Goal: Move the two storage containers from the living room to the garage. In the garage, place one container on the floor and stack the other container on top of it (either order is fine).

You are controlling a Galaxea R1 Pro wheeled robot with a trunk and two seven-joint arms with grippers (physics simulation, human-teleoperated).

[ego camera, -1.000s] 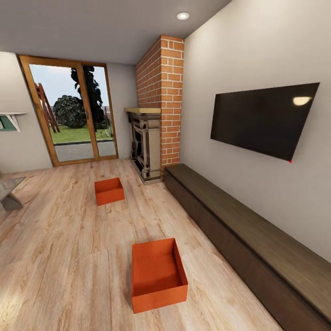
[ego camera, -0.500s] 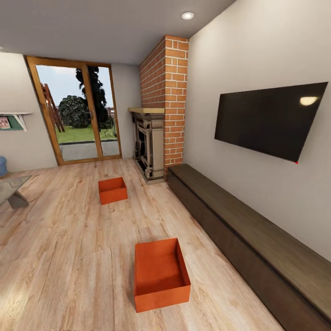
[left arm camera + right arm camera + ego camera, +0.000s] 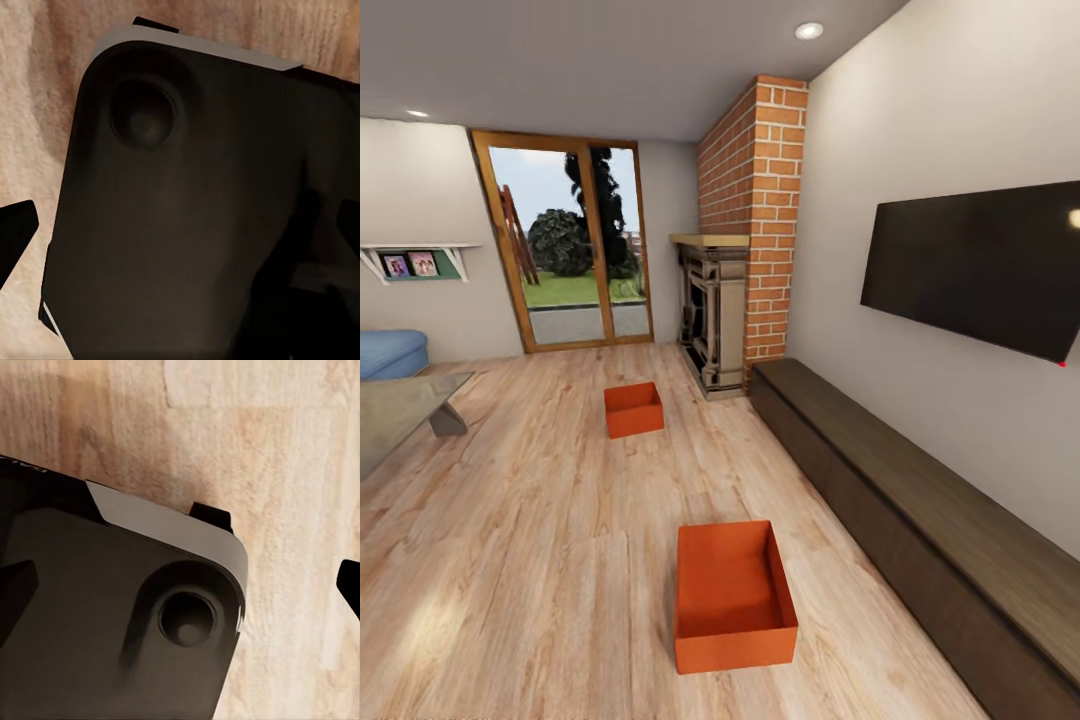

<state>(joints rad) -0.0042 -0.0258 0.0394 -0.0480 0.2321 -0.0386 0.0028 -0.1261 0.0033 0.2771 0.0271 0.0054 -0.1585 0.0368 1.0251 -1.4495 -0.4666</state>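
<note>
Two orange-red storage containers stand open-topped on the light wood-plank floor of the living room. The nearer container (image 3: 734,596) lies a little right of the head view's middle, close to the long dark cabinet (image 3: 920,520). The farther container (image 3: 633,409) sits before the brick fireplace (image 3: 732,300) and the glass doors (image 3: 565,250). In the left wrist view my left gripper (image 3: 187,240) hangs open over the robot's dark base (image 3: 172,202), its fingertips (image 3: 15,232) wide apart. My right gripper (image 3: 184,589) is open as well, above that base and the planks.
A black TV (image 3: 980,265) hangs on the right wall above the cabinet. A glass coffee table (image 3: 400,410) and a blue sofa (image 3: 390,352) stand at the left. A small shelf (image 3: 420,262) with pictures is on the far wall.
The camera has turned left, so the whole picture has slid right and the sofa and shelf have come into view. The containers have not moved on the floor.
</note>
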